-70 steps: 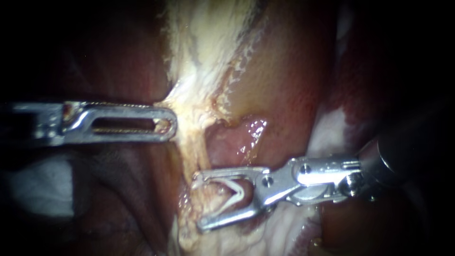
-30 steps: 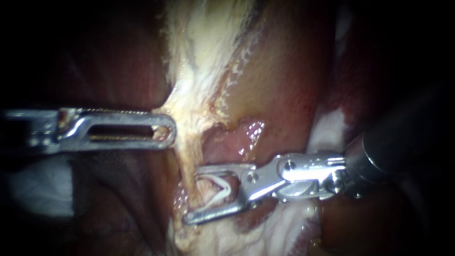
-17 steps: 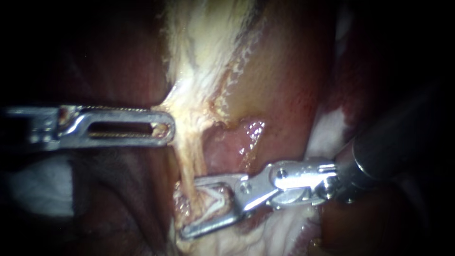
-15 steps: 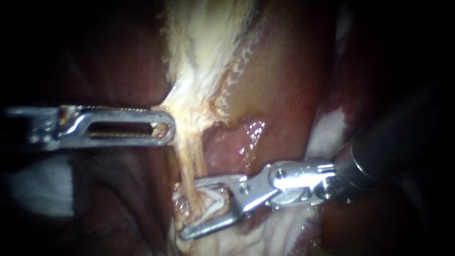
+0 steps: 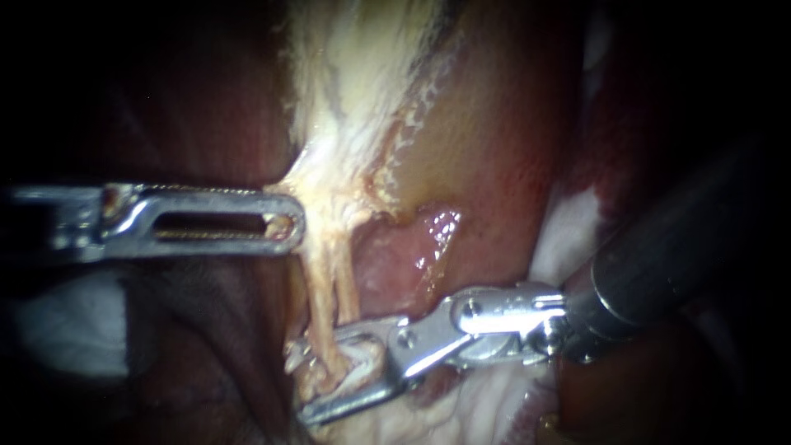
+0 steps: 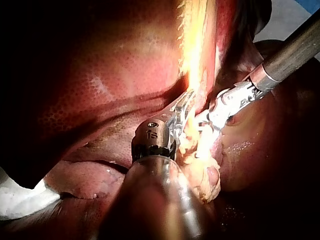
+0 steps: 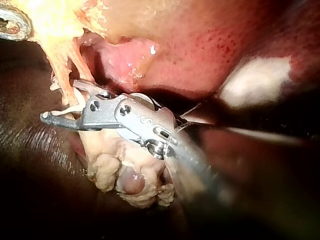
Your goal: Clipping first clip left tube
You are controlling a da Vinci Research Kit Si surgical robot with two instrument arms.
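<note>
The left instrument (image 5: 287,222) has its slotted jaws closed on the edge of the pale tissue (image 5: 338,156). Just below it, the right instrument (image 5: 325,375) straddles the stringy tube (image 5: 328,284), its jaws standing apart with a white clip (image 7: 64,111) seated between them around the tube.

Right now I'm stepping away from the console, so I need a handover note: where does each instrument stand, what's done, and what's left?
Left instrument: jaws shut on the pale tissue, drawing it toward its own side.
Right instrument: jaws stand apart, carrying the white clip, astride the tube below the left instrument's jaws.
Done: the clip is positioned around the tube.
Left: squeeze the clip closed, then release and back out. No closed clip shows on the tube yet.
</note>
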